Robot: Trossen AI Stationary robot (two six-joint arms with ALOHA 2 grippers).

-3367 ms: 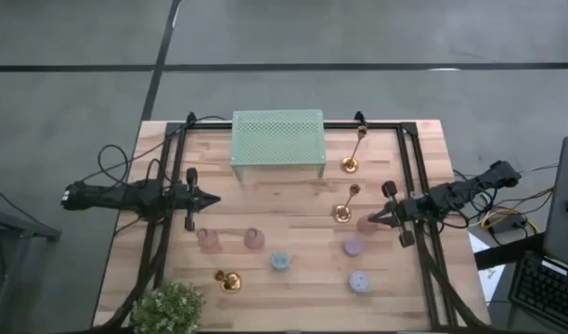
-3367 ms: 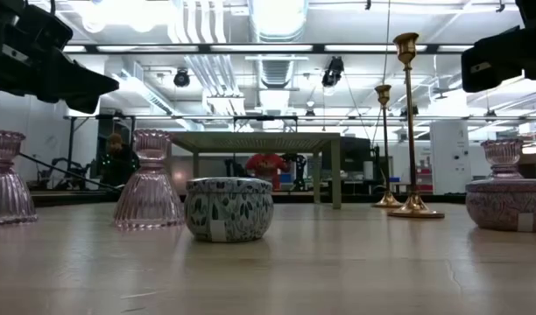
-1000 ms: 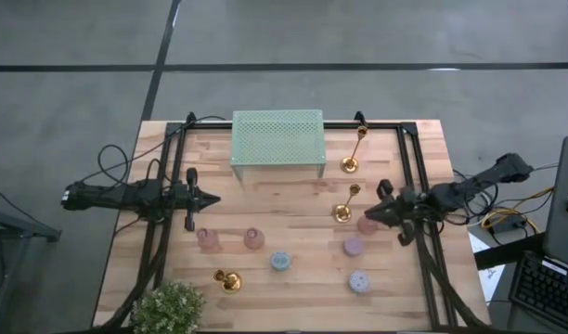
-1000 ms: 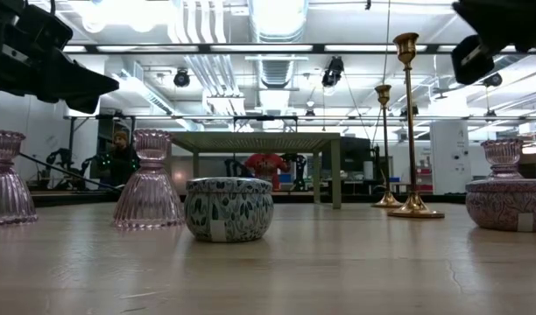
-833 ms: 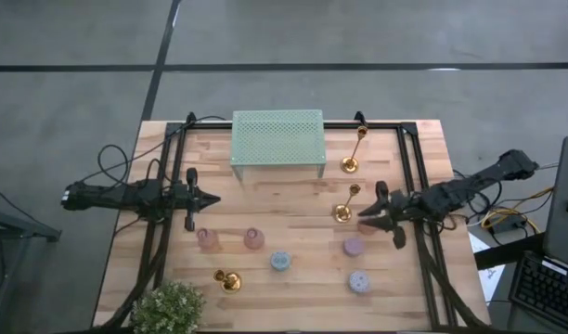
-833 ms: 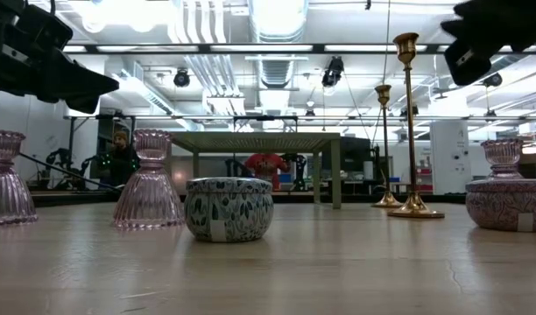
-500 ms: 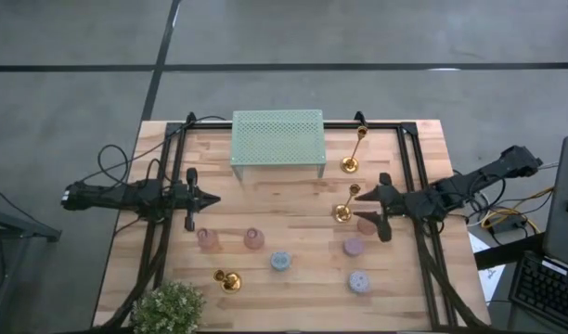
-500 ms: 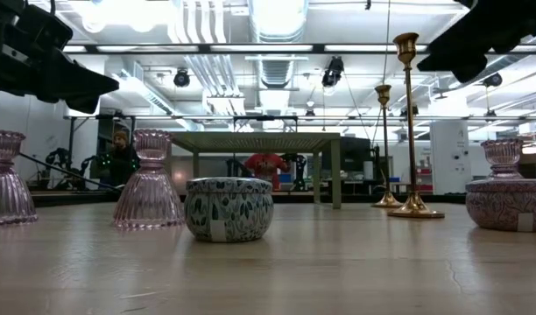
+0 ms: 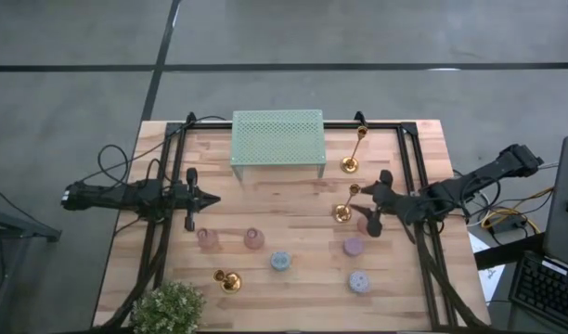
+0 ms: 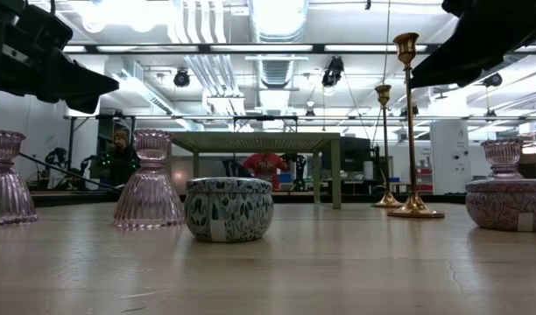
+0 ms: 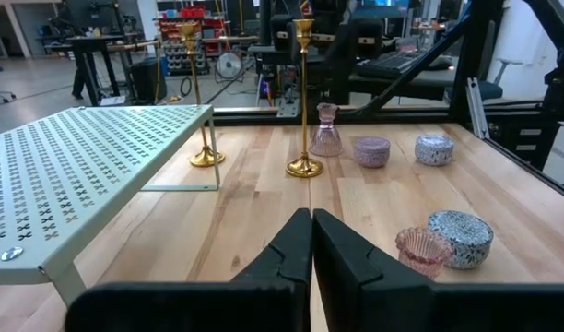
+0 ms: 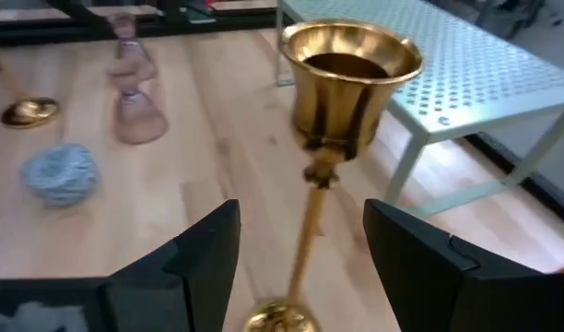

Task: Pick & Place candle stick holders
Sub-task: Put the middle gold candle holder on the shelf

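- We see the wooden table [image 9: 293,278] with the green perforated shelf [image 9: 277,139] at its far edge.
- Right gripper [image 9: 367,206] hangs spread wide either side of the middle candle stick holder [image 9: 346,201], not touching its stem.
- Left gripper [image 9: 213,198] waits pressed together over the table's left side.
- Second holder [image 9: 353,151] stands beside the shelf; the third [image 9: 228,279] sits near the plant [image 9: 171,309].

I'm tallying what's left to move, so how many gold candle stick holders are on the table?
3. One stands right of the green mesh shelf; one stands mid-table between the right gripper's open fingers; one sits near the front, beside the plant.
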